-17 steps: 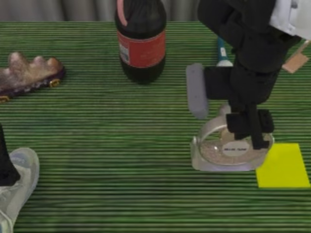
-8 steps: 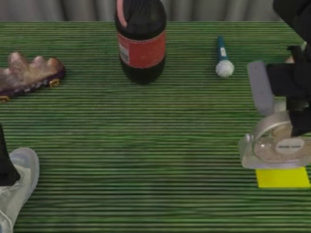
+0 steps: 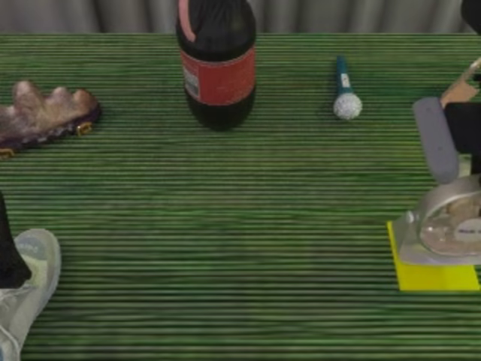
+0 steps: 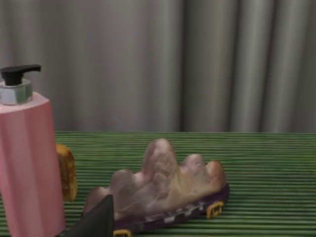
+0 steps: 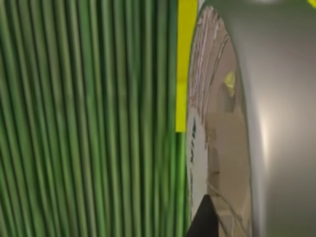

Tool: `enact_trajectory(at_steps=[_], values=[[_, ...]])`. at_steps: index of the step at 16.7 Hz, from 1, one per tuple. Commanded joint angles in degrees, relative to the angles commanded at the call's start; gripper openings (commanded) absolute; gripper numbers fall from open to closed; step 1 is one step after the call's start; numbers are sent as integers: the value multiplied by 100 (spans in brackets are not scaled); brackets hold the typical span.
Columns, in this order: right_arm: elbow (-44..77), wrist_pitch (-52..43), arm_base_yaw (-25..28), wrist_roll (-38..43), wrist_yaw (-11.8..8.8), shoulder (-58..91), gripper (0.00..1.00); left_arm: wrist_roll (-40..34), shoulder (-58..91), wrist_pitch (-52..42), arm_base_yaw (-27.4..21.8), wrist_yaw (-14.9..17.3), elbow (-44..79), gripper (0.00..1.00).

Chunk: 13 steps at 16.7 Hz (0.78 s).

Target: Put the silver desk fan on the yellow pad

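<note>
We are working over the green ribbed table point(image 3: 225, 226), where a dark cola bottle point(image 3: 217, 64) is standing at the far side, well left of the action. Our right arm is carrying the silver desk fan point(image 3: 447, 229) at the right edge: a second ago it was sitting left of the yellow pad point(image 3: 428, 277), then overlapping its far edge, and now it is covering most of the pad. So placement is looking nearly done; lowering and release seem to be what is remaining. Our right claw is staying closed on the fan. Our left arm is staying parked at the near left, beside a grey sneaker point(image 3: 26, 289). The teal-handled microphone point(image 3: 346, 90) is lying untouched.
</note>
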Motion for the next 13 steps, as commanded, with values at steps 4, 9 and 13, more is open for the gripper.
enact_trajectory(at_steps=[4, 9, 13], values=[[-427, 472, -34, -15, 4, 34, 0, 0, 0, 0, 0, 0, 0, 100], [-693, 766, -49, -36, 5, 60, 0, 0, 0, 0, 0, 0, 0, 100], [-693, 766, -49, -36, 5, 60, 23, 0, 0, 0, 0, 0, 0, 100]])
